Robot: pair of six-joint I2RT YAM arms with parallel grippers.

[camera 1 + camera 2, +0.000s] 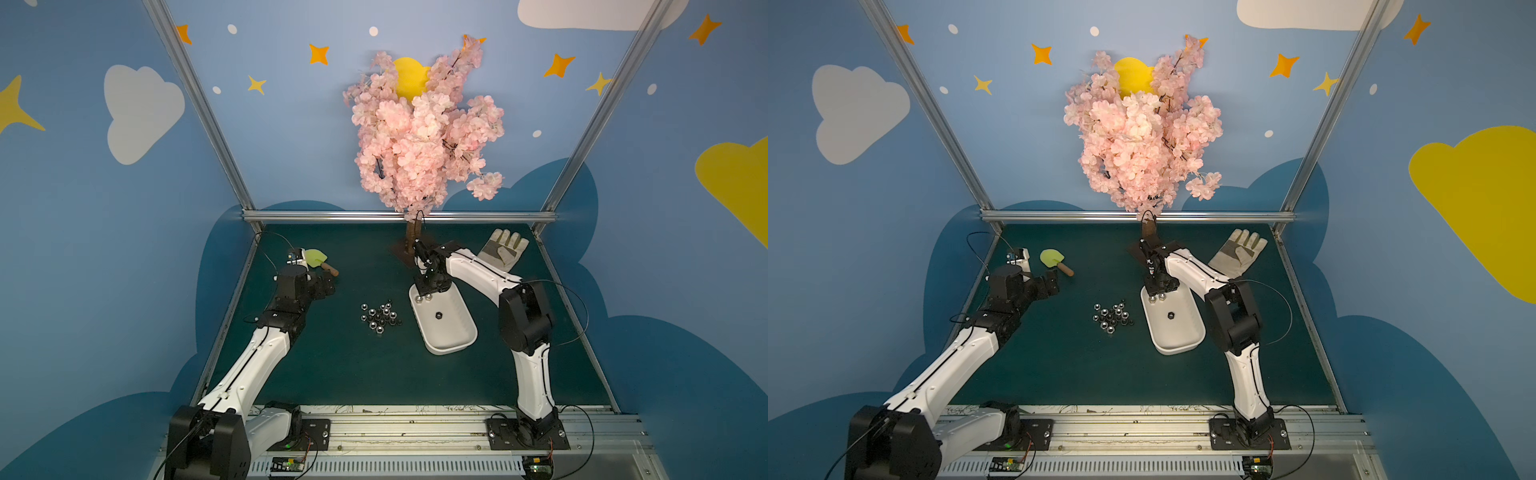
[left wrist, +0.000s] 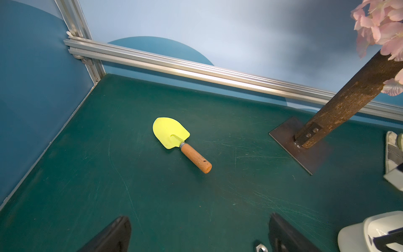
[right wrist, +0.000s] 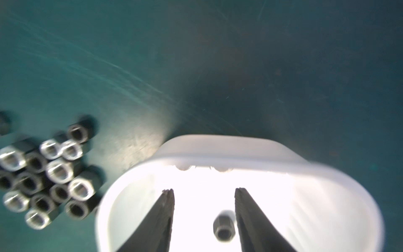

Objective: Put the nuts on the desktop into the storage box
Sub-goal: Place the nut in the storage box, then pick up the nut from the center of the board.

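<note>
R gripper point(image 3: 204, 189): tips down inside the box point(image 3: 218, 148), jaws apart w/ a clear gap btwn the dark fingers point(image 3: 165, 218). Clamped on nothing. One nut point(image 3: 223, 227) shows in that gap, narrower than it and close by one finger. It's blurred, so can't tell if it touches the finger or the box floor. Two shiny bits sit against the box's end wall in the R wrist view, washed out by glare.

In both top views R gripper point(image 1: 430, 286) point(image 1: 1160, 286) is over the box's far end. Box point(image 1: 451, 349) lies on the desktop point(image 1: 353, 365), R of ctr, long axis near-to-far, a bit skewed. Inside it are two shiny nuts point(image 1: 424, 297) just below the gripper and one dark nut point(image 1: 437, 315) mid-floor.

The rest of the nuts point(image 1: 380, 318) are on the desktop in a tight cluster just L of the box, not touching it.

L gripper point(image 2: 199, 217): jaws wide, holds nothing, above bare desktop. In a top view it point(image 1: 324, 286) is far-L of the cluster, near the trowel point(image 1: 316, 257). The trowel has a lime blade and wood handle and lies flat toward the far-L corner. One nut point(image 2: 261, 248) peeks in at the L wrist view's edge beside a finger.

Glove point(image 1: 503, 247) lies flat at far R, partly behind the R arm. Pink-blossom tree point(image 1: 424, 133) stands at far ctr on a dark plate point(image 2: 301, 148).
</note>
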